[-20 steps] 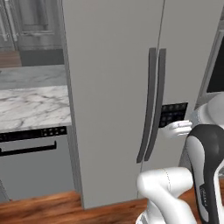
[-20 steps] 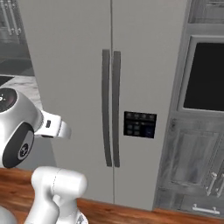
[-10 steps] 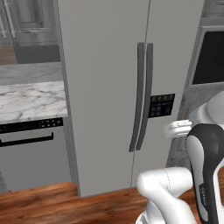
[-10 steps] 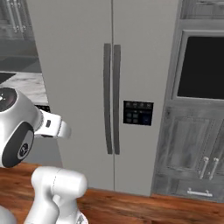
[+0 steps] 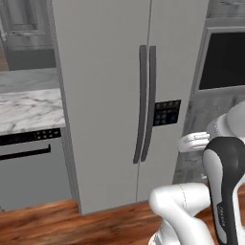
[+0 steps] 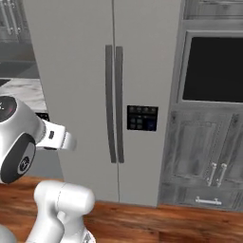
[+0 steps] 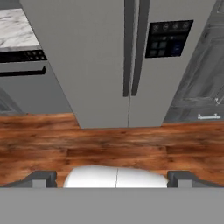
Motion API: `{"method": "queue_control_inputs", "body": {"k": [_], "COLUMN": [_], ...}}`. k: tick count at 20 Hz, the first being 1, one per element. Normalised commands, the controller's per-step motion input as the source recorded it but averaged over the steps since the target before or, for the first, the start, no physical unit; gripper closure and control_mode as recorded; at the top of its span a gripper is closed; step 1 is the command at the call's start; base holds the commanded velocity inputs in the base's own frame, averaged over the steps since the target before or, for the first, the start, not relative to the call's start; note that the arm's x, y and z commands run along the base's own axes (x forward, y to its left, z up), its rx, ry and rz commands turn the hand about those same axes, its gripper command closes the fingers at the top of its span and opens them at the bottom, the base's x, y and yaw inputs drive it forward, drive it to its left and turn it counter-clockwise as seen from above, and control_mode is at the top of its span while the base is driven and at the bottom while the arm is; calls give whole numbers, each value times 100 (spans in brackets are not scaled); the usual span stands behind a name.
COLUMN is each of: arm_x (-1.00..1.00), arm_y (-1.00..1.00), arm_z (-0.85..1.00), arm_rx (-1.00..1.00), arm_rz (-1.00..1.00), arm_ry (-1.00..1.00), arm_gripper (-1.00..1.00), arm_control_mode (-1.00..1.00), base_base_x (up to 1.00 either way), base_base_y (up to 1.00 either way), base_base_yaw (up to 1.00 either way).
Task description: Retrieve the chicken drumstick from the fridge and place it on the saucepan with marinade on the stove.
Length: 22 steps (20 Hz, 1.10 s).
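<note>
The fridge (image 5: 105,95) stands straight ahead, tall and grey, with both doors closed. Its two long dark handles (image 5: 146,103) meet at the middle seam, and a small black dispenser panel (image 6: 142,118) sits on the right door. In the hand view the fridge (image 7: 87,52) fills the upper half, well away from my gripper (image 7: 112,178). The gripper is open wide with nothing between its fingertips (image 7: 43,177). The chicken drumstick is hidden. The saucepan and the stove are out of view.
A marble counter (image 5: 24,107) with a dishwasher front (image 5: 28,167) below it adjoins the fridge on the left. A dark wall oven (image 6: 213,69) and grey wood cabinet doors (image 6: 204,156) stand to its right. Wood floor (image 7: 109,144) lies between me and the fridge.
The whole picture has shifted, so the base has moved. The fridge has slid left in the left base view and more of the wall oven shows. The gripper stays open.
</note>
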Motion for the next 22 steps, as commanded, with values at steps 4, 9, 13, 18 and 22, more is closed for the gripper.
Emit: {"method": "queue_control_inputs", "body": {"k": [4, 9, 13, 18, 22], "arm_x": [0, 0, 0, 0, 0], "arm_y": [0, 0, 0, 0, 0], "arm_z": [0, 0, 0, 0, 0], "arm_rx": [0, 0, 0, 0, 0], "arm_rz": [0, 0, 0, 0, 0], "arm_ry": [0, 0, 0, 0, 0], "arm_gripper": [-100, -100, -100, -100, -100], "arm_control_mode": [100, 100, 100, 100, 100], "base_base_x": [42, 61, 64, 23, -3], "base_base_y": [-34, -35, -35, -11, 3], "base_base_yaw": [-1, 0, 4, 1, 0]}}
